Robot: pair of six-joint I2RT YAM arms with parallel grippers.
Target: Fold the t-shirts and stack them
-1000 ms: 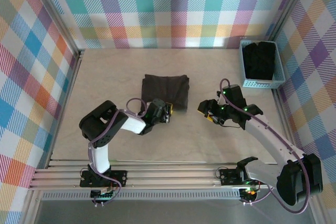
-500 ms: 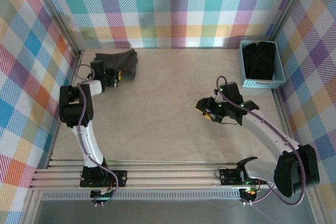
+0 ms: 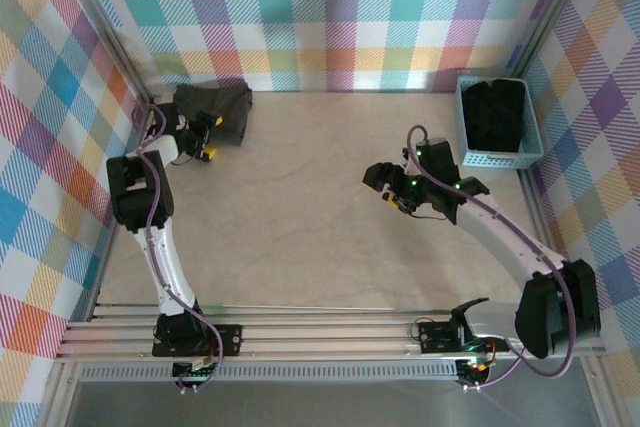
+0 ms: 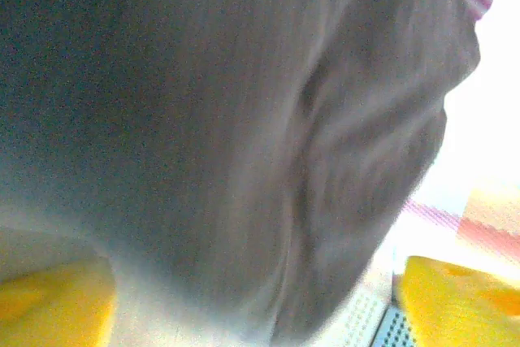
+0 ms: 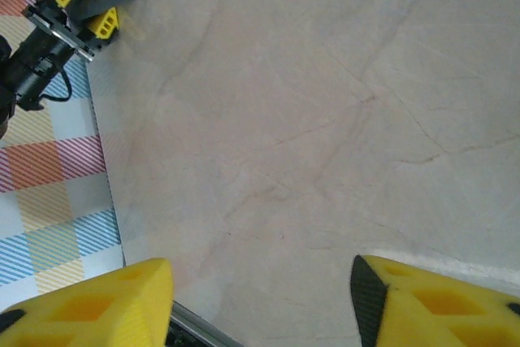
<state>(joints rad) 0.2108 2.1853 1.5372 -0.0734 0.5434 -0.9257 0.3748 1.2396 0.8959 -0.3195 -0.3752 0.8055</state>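
Top external, dark t-shirt (image 3: 225, 107) in far-left corner, left jaws spread

t-shirt (image 3: 228, 107): matt wrinkly cloth; table (image 3: 320, 197): smooth, marbled; basket (image 3: 500, 159): plastic mesh.

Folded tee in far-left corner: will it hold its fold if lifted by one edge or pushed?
Likely floppy: the folded t-shirt shows soft creases up close, so a one-edge lift would probably let its layers droop open. Pushed, it would probably bunch rather than slide, since its outline looks lumpy from above.
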